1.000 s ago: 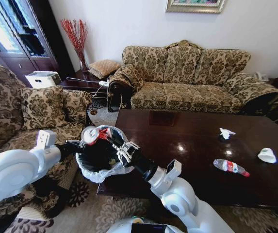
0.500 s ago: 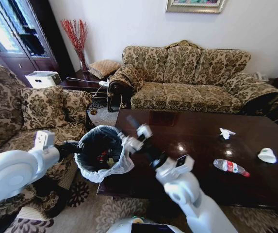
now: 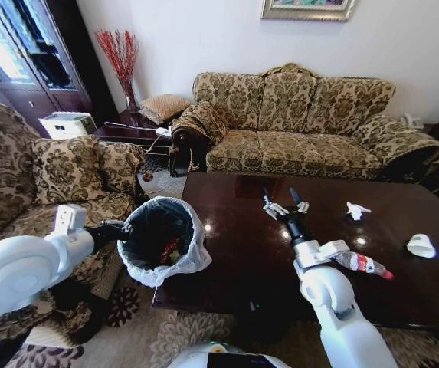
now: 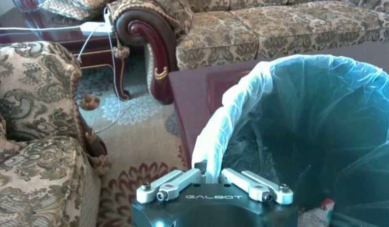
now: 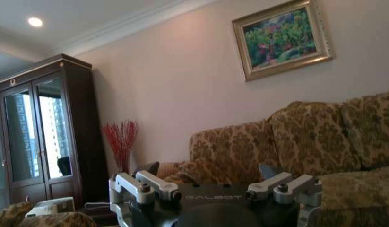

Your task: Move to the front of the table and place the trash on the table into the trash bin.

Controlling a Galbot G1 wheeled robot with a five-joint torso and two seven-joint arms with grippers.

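Since one second ago, the right gripper (image 3: 284,201) is no longer over the trash bin (image 3: 160,241); it is hovering above the glossy dark wood table (image 3: 242,253) with its metal fingers spread wide and empty. The left gripper (image 4: 212,177) is clamping the translucent white liner folded over the round black mesh bin's rim, at the table's 9 o'clock edge. Red and yellow wrappers (image 3: 169,251) are lying inside the bin. At 3 o'clock from the right gripper, a clear plastic bottle (image 3: 363,264) with red label is lying on its side; two crumpled white tissues (image 3: 356,208) (image 3: 421,245) are resting farther out.
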